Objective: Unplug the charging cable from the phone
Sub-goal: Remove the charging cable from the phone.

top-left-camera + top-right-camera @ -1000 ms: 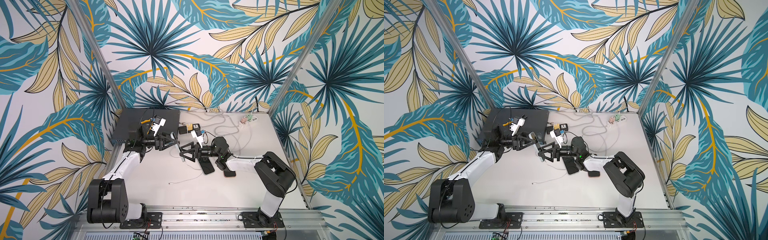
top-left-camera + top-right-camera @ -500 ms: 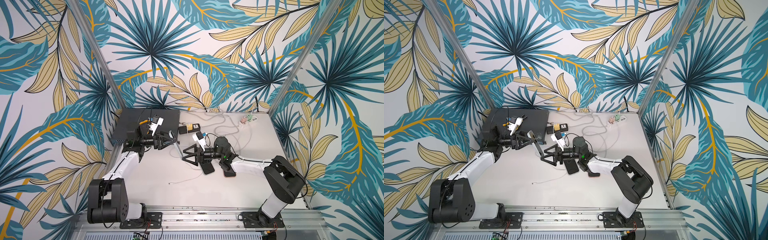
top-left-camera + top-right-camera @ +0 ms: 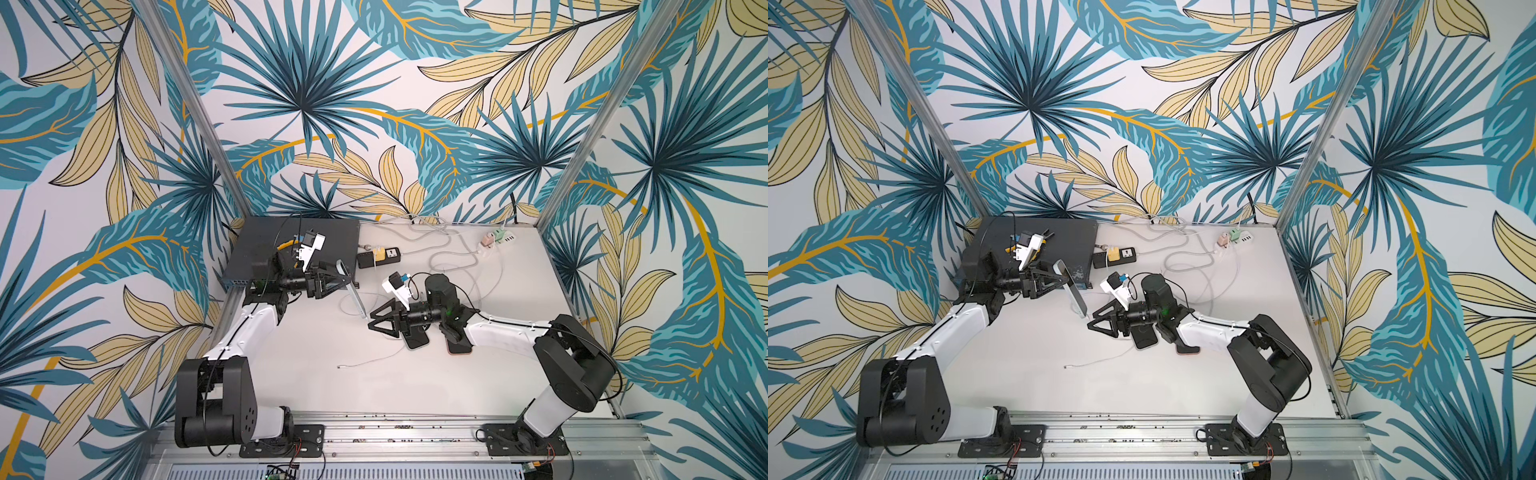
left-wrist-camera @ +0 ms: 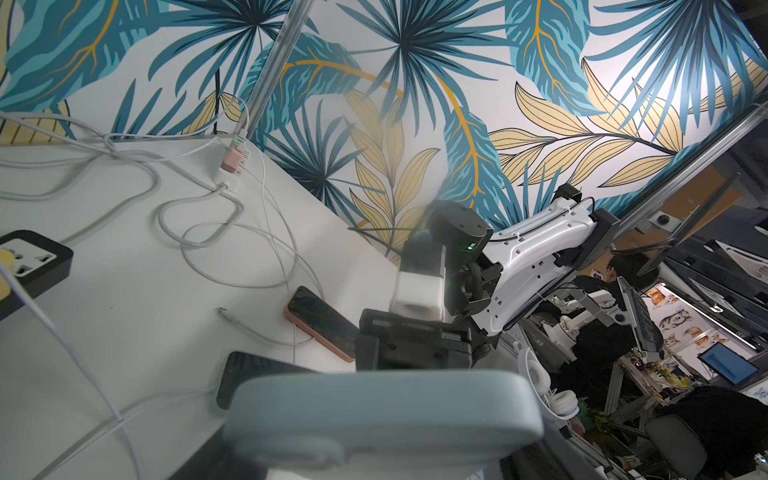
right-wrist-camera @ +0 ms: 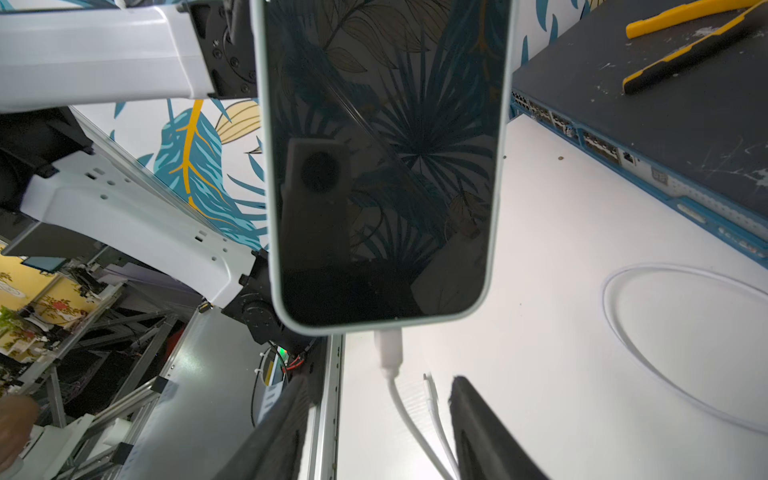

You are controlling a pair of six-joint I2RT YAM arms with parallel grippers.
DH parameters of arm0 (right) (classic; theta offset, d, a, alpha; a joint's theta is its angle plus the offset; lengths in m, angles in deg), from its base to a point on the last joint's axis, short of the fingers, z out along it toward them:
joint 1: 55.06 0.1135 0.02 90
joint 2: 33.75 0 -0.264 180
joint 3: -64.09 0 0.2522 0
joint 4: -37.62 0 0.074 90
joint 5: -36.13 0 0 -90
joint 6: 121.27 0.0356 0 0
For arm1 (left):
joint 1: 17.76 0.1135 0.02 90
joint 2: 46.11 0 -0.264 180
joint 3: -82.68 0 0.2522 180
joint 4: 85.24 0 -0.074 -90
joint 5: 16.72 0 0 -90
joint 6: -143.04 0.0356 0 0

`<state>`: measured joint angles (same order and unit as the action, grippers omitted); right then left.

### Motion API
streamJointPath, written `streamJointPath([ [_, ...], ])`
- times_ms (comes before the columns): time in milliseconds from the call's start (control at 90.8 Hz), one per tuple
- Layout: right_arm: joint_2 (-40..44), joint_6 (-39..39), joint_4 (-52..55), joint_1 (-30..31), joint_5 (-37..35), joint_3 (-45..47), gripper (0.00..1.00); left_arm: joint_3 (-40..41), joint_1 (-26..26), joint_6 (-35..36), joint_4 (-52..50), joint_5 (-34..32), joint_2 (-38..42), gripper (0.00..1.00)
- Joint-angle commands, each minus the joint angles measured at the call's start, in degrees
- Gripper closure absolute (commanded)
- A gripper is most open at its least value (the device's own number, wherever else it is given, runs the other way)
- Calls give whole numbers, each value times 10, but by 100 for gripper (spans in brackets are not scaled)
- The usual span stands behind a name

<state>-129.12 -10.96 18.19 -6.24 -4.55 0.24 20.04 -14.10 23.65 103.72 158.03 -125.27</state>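
Observation:
A phone (image 3: 352, 286) in a pale blue-green case hangs tilted above the table, dark screen (image 5: 382, 166) facing the right wrist view. My left gripper (image 3: 337, 279) is shut on its upper end; the case shows across the bottom of the left wrist view and hides much of the jaws. A white charging cable plug (image 5: 388, 349) sits in the phone's lower edge. My right gripper (image 5: 382, 380) is open, one jaw on each side of the cable just below the plug, not touching it. In both top views it (image 3: 1090, 324) points at the phone's (image 3: 1073, 291) lower end.
A black phone (image 3: 415, 338) and a pink-cased phone (image 3: 459, 347) lie under the right arm. A loose white cable end (image 3: 365, 361) lies in front. A dark network switch (image 3: 270, 249) with yellow pliers (image 5: 685, 16), a black power strip (image 3: 379, 257) and chargers (image 3: 498, 239) stand at the back.
The right arm has lowered its gripper a little at the phone's lower end, and its jaws have narrowed around the cable. The left gripper keeps the phone almost still.

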Motion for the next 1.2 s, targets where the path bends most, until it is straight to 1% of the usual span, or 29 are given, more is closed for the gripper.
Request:
streamJointPath([
  [0,-9,-26,26,7,-6,-10,49,2,6,1,22,2,4,67],
  [220,-21,-32,29,14,-9,-19,59,3,7,1,21,1,3,67],
  [386,-25,-38,32,16,-10,-22,69,2,8,1,21,1,2,67],
  [441,-25,-40,33,16,-12,-22,74,3,7,1,22,1,3,67],
  [628,-24,-45,35,17,-17,-21,86,3,8,2,21,1,2,67],
  [683,-24,-46,36,18,-18,-21,88,3,9,1,22,1,3,67],
  [782,-22,-48,41,17,-22,-21,88,3,9,2,22,1,3,67],
  [837,-18,-48,41,17,-32,-19,84,3,9,2,22,1,3,67],
  [870,-14,-47,40,17,-38,-17,81,4,9,3,22,2,3,68],
  [937,-7,-44,39,17,-41,-17,63,4,9,4,23,3,4,68],
  [1113,0,-26,26,16,-16,-25,28,7,9,5,31,11,5,68],
  [1190,-1,-18,25,16,-9,-33,16,9,9,3,35,14,8,68],
])
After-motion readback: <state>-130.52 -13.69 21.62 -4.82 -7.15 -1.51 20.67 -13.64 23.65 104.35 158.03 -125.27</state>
